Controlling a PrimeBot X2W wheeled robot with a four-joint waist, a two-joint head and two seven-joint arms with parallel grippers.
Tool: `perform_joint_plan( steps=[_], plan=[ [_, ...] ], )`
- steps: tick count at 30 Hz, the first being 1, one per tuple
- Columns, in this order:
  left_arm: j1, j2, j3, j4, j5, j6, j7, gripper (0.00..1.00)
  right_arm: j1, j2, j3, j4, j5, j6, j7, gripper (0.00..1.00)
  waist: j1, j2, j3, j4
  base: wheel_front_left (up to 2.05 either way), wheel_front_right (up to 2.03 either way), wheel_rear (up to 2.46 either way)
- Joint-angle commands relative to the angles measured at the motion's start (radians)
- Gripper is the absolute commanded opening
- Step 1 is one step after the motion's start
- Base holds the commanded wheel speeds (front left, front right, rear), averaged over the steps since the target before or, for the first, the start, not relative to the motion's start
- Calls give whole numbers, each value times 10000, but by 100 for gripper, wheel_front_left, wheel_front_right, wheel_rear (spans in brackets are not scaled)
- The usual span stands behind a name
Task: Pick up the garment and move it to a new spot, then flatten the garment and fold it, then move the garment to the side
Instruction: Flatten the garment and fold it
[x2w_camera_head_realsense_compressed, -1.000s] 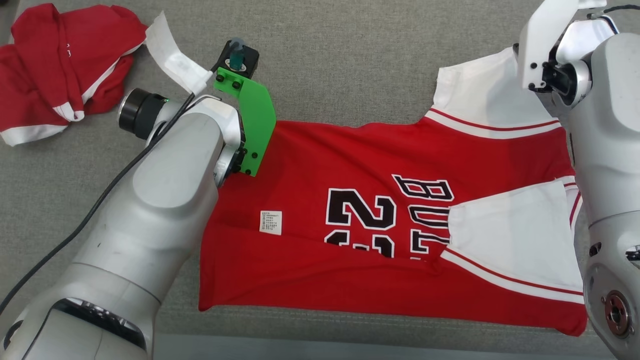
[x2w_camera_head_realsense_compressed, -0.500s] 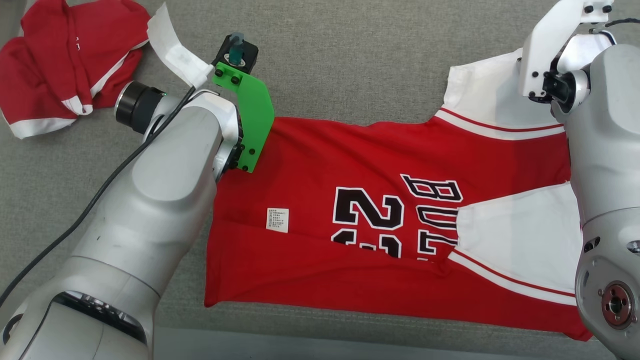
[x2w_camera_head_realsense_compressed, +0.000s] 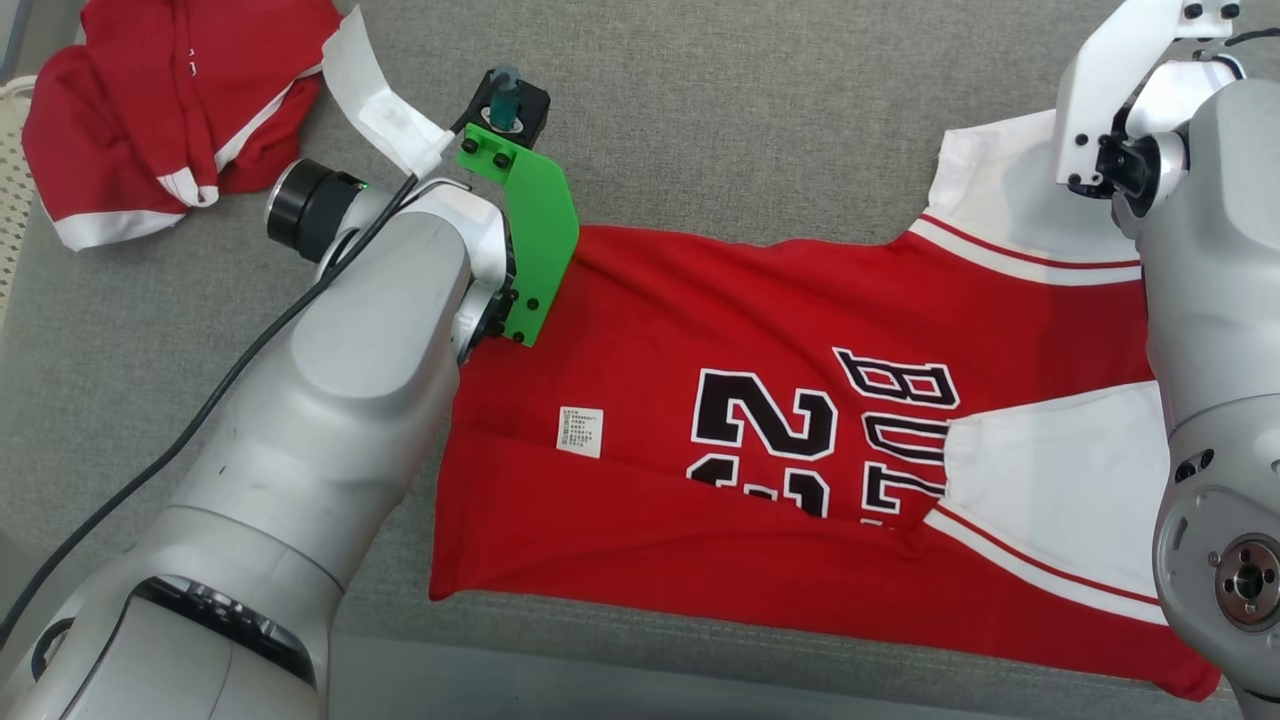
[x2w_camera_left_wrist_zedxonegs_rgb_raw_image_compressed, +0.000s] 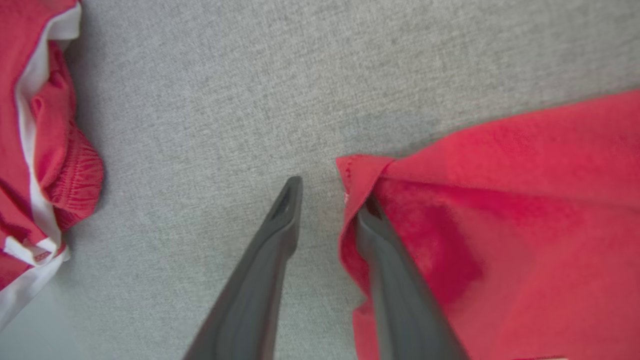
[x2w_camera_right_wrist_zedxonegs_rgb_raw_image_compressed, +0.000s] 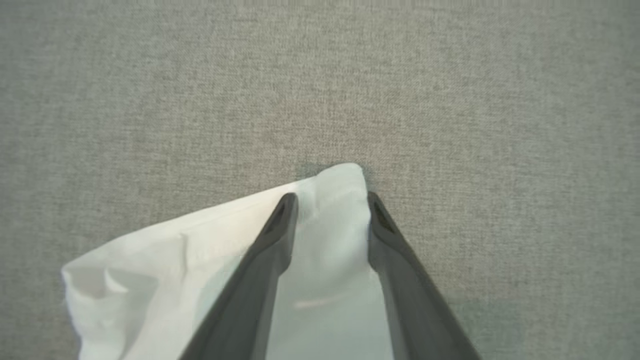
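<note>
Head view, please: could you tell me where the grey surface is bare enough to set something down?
The widest bare grey fabric surface lies beyond the far edge of the red numbered jersey, between the crumpled red-and-white garment and its white sleeve. A narrow strip runs below its near hem. Crowded: both sides, where the left arm and right arm reach over.

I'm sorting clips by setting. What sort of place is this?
Probably a robotics lab bench set up for garment folding: a grey cloth-covered table, a red jersey spread flat on it, and a second red garment heaped at the far left.
</note>
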Motion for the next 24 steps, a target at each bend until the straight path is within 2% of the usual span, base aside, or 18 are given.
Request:
perform_joint_plan(
  steps=[1,2,3,8,15,20,24],
  plan=[
    [-98,-40,-51,57,-47,-29,-62,18,-132,13,-51,84,-113,0,-79,37,0,0,-4,3,0,0,0],
    [-109,-47,-60,85,-65,-44,-112,0,-146,27,-71,121,-184,0,-105,23,0,0,-12,-2,0,0,0],
    [-123,-49,-80,138,-75,-69,-124,0,-175,52,-71,206,-224,0,-117,0,0,0,-18,-9,0,0,0],
    [-191,-61,-65,261,-149,-69,-288,0,-286,31,-76,411,-343,0,-240,0,0,0,-56,-39,0,0,0],
    [-295,-85,-19,365,-227,213,-681,0,-525,23,28,698,-314,0,-766,0,0,0,-154,-130,0,0,0],
    [-118,-84,417,334,-620,362,-1359,0,-730,155,-17,1144,556,0,-1478,0,0,0,-309,-114,0,0,0],
    [242,-71,824,301,-1013,391,-2044,0,-805,181,576,1692,1389,0,-1981,0,0,0,-544,-95,0,0,0]
  ],
)
